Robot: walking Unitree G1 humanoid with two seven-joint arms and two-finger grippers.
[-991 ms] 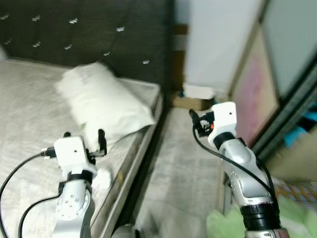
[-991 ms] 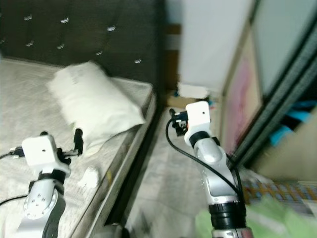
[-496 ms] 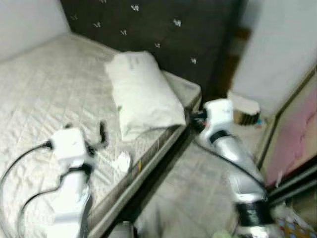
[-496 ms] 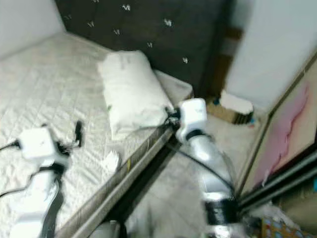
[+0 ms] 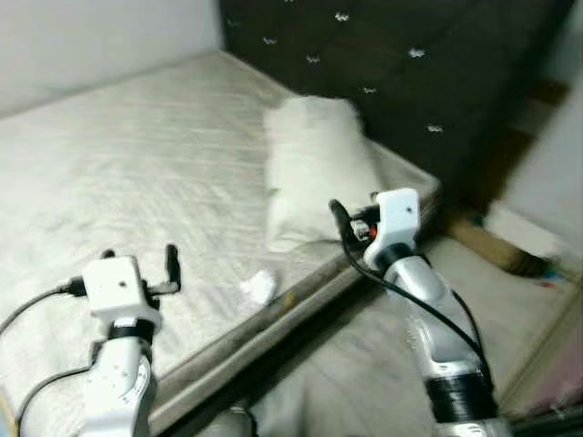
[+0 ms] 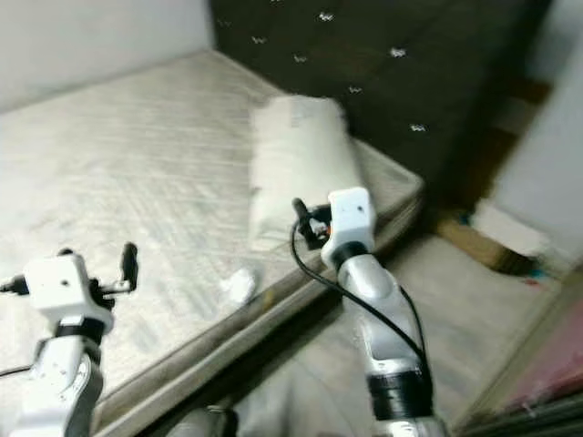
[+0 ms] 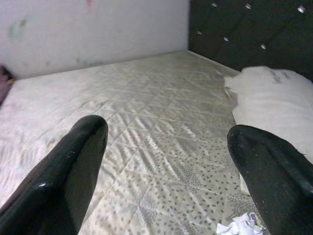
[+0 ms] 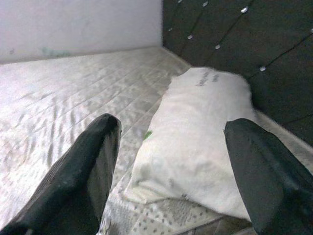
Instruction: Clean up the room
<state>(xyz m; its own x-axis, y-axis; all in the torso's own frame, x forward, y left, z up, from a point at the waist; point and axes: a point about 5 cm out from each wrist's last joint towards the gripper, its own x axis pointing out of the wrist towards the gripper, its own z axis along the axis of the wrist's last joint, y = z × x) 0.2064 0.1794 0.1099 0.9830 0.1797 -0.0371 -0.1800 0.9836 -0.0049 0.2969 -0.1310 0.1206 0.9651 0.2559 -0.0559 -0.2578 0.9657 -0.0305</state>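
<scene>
Both your grippers, left and right, hang spread wide over the mattress, pillow at centre, crumpled scrap blurred below it.

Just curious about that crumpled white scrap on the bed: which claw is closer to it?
Left, narrowly. The left claw hangs beside the crumpled scrap over the mattress; the right claw is up by the pillow.

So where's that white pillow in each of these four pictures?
Left eye view: pillow on the mattress by the dark headboard.
Right eye view: same place, above the right claw.
Left wrist view: at the picture's right edge.
Right wrist view: centre.
Shared landmark: the studded headboard.
</scene>
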